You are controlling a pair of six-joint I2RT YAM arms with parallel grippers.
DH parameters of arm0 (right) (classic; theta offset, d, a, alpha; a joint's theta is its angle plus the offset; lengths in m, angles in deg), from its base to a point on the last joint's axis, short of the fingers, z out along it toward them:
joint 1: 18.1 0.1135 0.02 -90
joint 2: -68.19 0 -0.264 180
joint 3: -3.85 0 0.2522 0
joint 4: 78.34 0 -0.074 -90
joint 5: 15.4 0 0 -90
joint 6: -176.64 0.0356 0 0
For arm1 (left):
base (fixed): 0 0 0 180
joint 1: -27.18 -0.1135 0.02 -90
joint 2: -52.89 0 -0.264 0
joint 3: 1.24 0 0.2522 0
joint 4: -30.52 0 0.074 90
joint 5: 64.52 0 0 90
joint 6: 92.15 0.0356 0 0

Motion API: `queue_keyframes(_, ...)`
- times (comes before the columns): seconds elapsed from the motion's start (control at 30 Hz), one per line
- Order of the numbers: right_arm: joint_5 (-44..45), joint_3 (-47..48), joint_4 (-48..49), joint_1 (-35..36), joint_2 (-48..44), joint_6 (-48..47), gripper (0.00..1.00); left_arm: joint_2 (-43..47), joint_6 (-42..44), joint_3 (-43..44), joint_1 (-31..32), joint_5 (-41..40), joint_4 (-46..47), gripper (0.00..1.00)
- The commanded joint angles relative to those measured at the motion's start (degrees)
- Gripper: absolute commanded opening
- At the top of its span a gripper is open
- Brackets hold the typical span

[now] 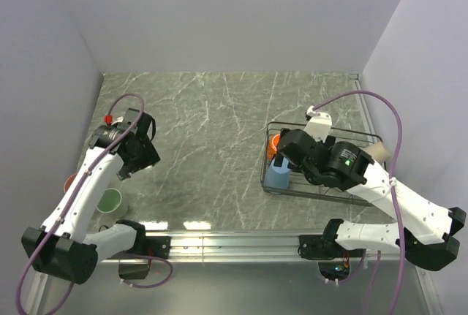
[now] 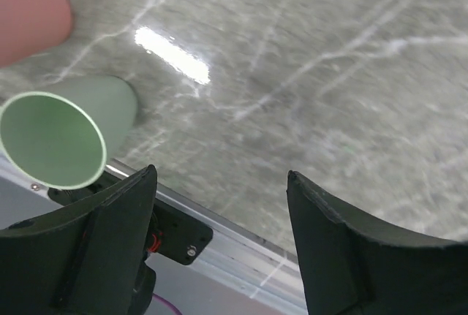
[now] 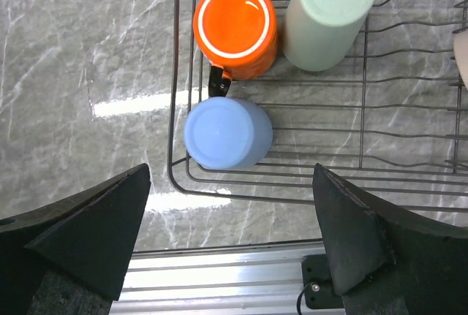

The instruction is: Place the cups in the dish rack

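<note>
Thin dark-wire dish rack (image 3: 175, 110) holds three smooth cups base-up: orange mug (image 3: 235, 28), blue cup (image 3: 227, 132), pale green tumbler (image 3: 329, 15); a beige cup (image 3: 461, 55) is cropped at the edge. On the veined tabletop (image 2: 329, 74) sit an open-mouthed green cup (image 2: 55, 136) and a half-seen salmon-pink cup (image 2: 29, 15). The left gripper (image 2: 219, 205) and right gripper (image 3: 230, 213) gape wide, empty

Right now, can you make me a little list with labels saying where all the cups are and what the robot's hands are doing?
In the dish rack: orange mug, blue cup, pale green cup, beige cup at its right end
On the table: second pale green cup, salmon-pink cup, near the left arm
Bottom up: blue cup
Left gripper: open, empty, over the table
Right gripper: open, empty, over the rack
</note>
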Motion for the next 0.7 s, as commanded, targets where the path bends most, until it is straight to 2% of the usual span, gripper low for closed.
queue_keyframes(0.0, 1.1, 1.8, -0.5, 0.3, -1.1, -1.6, 0.98, -2.6, 2.1, -0.2, -4.1, -3.3, 1.3, 0.77)
queue_keyframes(0.1, -0.5, 2.7, -0.4, 0.3, -0.9, -3.5, 0.99, -2.7, 2.6, -0.3, -9.7, -5.3, 2.2, 0.79)
queue_keyframes(0.17, -1.5, 3.3, -0.1, 0.3, -0.7, -4.5, 0.99, -1.9, 1.7, -0.6, -10.9, -7.1, 2.4, 0.8)
queue_keyframes(0.37, -4.7, 4.4, 0.6, 0.4, 0.8, -8.2, 0.99, 1.3, 1.7, -5.6, -15.9, -5.8, 6.5, 0.79)
queue_keyframes(0.53, -8.3, 5.3, 2.2, 0.3, 2.3, -11.4, 1.0, -0.4, 4.2, -2.2, -18.2, -12.2, 7.2, 0.79)
queue_keyframes(0.67, -9.5, 7.2, 1.7, 0.4, 3.9, -12.9, 1.0, -2.0, 7.5, 1.3, -21.2, -13.7, 9.3, 0.76)
